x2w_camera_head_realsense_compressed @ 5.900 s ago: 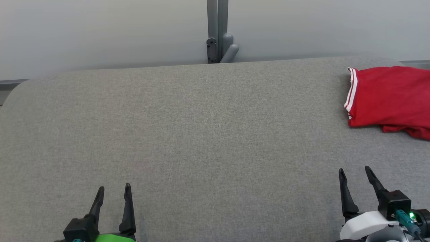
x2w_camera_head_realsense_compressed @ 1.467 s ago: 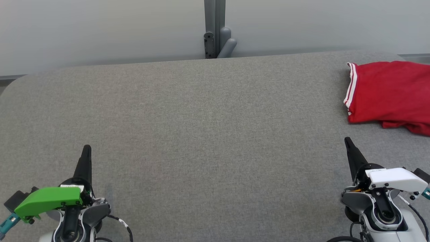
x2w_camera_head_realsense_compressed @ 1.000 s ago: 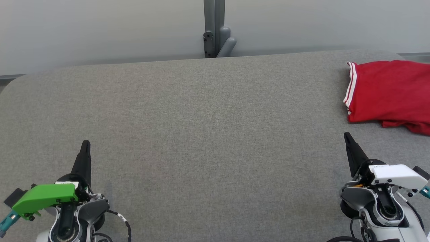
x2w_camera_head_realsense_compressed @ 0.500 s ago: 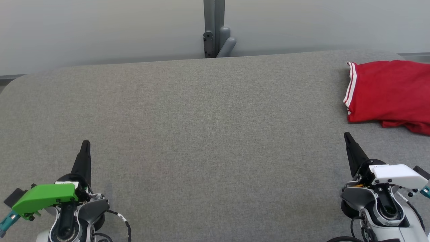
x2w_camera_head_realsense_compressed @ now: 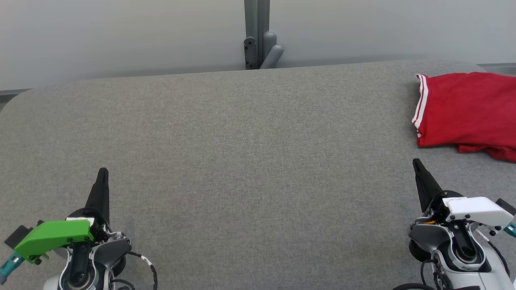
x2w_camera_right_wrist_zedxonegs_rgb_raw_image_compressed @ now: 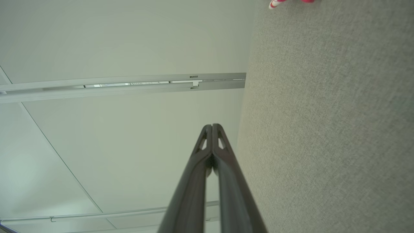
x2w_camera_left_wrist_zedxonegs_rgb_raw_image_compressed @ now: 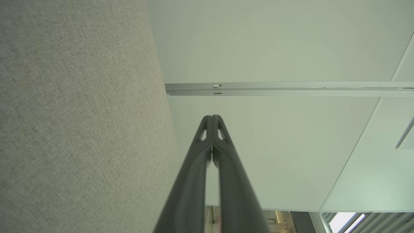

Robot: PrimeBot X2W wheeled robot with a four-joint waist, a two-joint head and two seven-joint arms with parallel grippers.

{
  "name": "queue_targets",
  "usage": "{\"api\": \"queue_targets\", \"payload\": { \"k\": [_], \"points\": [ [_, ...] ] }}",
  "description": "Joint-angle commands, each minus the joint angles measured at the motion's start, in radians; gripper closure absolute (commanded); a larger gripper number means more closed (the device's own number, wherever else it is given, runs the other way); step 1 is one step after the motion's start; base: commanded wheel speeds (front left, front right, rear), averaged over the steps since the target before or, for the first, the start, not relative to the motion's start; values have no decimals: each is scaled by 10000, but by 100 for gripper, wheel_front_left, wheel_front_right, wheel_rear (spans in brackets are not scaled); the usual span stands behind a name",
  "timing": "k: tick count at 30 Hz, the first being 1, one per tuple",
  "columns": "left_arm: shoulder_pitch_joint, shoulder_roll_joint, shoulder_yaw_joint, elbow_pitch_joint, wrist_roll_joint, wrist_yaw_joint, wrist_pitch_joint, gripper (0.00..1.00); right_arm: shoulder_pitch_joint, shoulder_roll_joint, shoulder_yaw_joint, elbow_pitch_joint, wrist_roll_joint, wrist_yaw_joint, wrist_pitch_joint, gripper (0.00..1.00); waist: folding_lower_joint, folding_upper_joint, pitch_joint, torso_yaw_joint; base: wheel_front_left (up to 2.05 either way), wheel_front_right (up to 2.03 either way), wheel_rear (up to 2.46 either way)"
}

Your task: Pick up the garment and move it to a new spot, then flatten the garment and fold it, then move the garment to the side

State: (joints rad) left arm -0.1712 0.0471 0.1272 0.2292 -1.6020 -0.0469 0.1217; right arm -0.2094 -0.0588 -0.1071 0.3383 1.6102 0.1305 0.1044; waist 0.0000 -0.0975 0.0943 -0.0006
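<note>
The left hand [x2w_camera_head_realsense_compressed: 103, 174] sits at the near left, its two dark fingers pressed together into a single point aimed at the far side, with a green cover [x2w_camera_head_realsense_compressed: 54, 239] on its wrist. The right hand [x2w_camera_head_realsense_compressed: 417, 164] sits at the near right, likewise closed tip to tip and leaning slightly left, under a white cover [x2w_camera_head_realsense_compressed: 477, 209].

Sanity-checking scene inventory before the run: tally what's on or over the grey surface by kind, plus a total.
Red garment: 1, at the far right of the grey surface.
Pincers: 2, left pincer and right pincer, both shut and empty.
Total: 3.
</note>
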Motion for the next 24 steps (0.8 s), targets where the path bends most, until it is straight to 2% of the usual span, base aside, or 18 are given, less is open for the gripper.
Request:
{"api": "queue_targets", "payload": {
  "k": [1, 24],
  "points": [
    [-106, 58, 23, -25, -16, 20, -9, 100, -8, -65, 17, 12, 96, 4, 6, 100, 0, 0, 0, 0, 0, 0, 0],
    [-107, 58, 22, -25, -16, 20, -9, 100, 2, -96, 78, 7, 146, 4, -66, 100, 0, 0, 0, 0, 0, 0, 0]
  ]
}}
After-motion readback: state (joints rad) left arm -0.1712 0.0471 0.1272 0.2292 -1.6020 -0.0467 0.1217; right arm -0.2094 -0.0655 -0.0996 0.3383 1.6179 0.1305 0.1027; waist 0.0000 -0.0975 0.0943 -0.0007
